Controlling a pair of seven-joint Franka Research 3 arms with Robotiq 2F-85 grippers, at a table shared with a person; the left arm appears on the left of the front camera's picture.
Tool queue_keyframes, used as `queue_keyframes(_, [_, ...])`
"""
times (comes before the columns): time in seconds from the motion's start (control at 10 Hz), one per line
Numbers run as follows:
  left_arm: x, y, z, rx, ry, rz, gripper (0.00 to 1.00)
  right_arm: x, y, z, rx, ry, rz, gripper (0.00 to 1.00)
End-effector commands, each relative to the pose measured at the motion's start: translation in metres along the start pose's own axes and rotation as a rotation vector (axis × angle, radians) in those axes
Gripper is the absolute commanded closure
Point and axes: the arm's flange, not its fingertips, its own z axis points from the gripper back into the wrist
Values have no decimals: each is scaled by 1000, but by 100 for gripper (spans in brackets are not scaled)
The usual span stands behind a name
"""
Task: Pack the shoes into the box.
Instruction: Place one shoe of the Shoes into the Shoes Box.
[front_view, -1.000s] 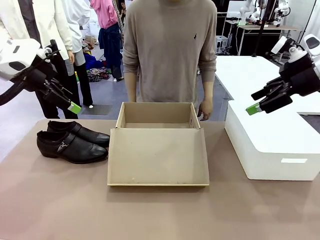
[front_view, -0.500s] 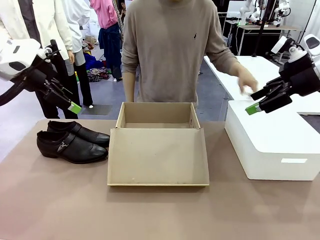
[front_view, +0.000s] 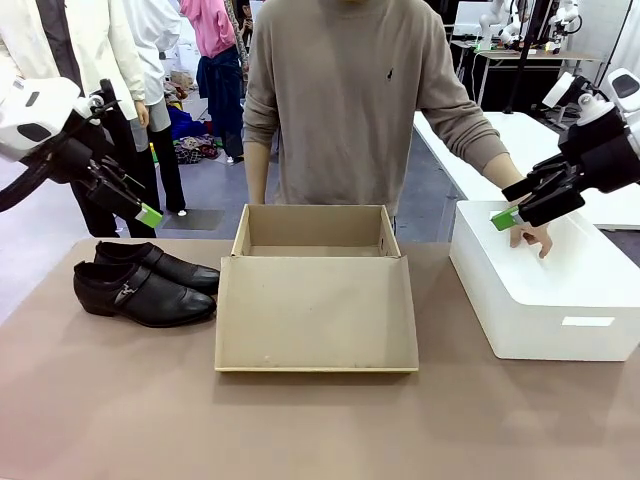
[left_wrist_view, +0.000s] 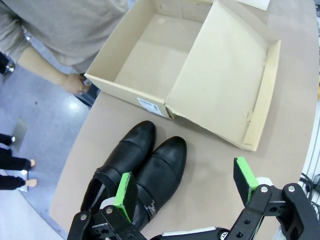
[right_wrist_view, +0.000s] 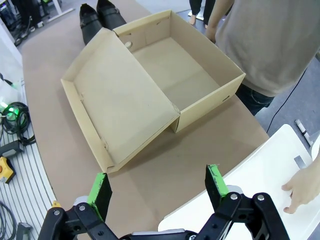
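Observation:
The shoes (front_view: 146, 282) are a glossy black pair lying side by side on the table's left, toes pointing right; the left wrist view has the shoes (left_wrist_view: 142, 170) just above its fingers. The box (front_view: 315, 290) is tan cardboard, open, with its lid flap laid flat toward me; its inside looks bare in the box (right_wrist_view: 150, 85) seen from the right wrist. My left gripper (front_view: 138, 205) hangs open above and behind the shoes. My right gripper (front_view: 512, 207) is open in the air above the white bin. Nothing is between either pair of fingers.
A large white open bin stands on the table's right; the person's hand (front_view: 530, 232) reaches down into it, just under my right gripper. The person's other hand (left_wrist_view: 75, 82) hangs behind the box's far left corner. Bare brown table (front_view: 300, 430) lies in front.
The person's arm swung out from their side and came down with the hand inside the white bin. Both arms and the shoes stayed still.

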Motion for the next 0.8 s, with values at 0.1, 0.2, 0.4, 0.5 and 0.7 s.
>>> queue_keyframes(0.1, [-3, 2, -2, -6, -18, -15, 0, 0, -6, -1, 11, -22, 29, 0])
queue_keyframes(0.2, [-3, 2, -2, -6, -18, -15, 0, 0, -6, -1, 11, -22, 29, 0])
queue_keyframes(0.4, [-3, 2, -2, -6, -18, -15, 0, 0, -6, -1, 11, -22, 29, 0])
queue_keyframes(0.5, [-3, 2, -2, -6, -18, -15, 0, 0, -6, -1, 11, -22, 29, 0])
queue_keyframes(0.7, [-3, 2, -2, -6, -18, -15, 0, 0, -6, -1, 11, -22, 29, 0])
